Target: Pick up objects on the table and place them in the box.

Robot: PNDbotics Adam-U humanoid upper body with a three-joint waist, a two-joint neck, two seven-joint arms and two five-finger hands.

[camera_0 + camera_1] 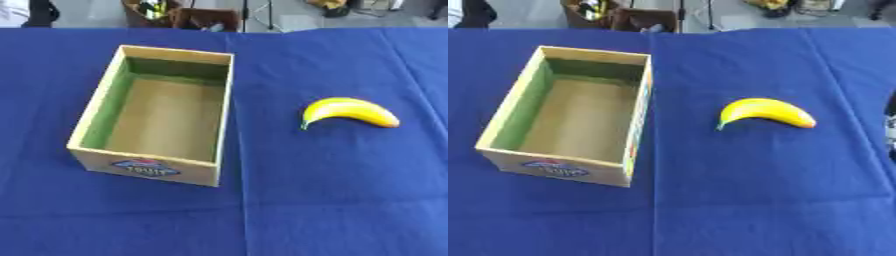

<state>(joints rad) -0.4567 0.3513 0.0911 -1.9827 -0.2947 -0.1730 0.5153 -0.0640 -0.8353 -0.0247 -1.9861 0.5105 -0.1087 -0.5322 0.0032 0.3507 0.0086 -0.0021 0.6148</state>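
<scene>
An open tan box point(224, 107) with a green inner wall and a blue label on its front stands left of centre on the blue cloth; nothing lies inside it. A yellow banana point(350, 112) lies on the cloth to the box's right, curved side up, its stem end toward the box. A dark sliver that may be my right hand point(891, 131) shows at the right edge of the right eye view, well clear of the banana. My left hand is out of view.
The blue cloth point(332, 200) covers the whole table. Beyond the far edge stand brown boxes point(188, 15) and other clutter on the floor.
</scene>
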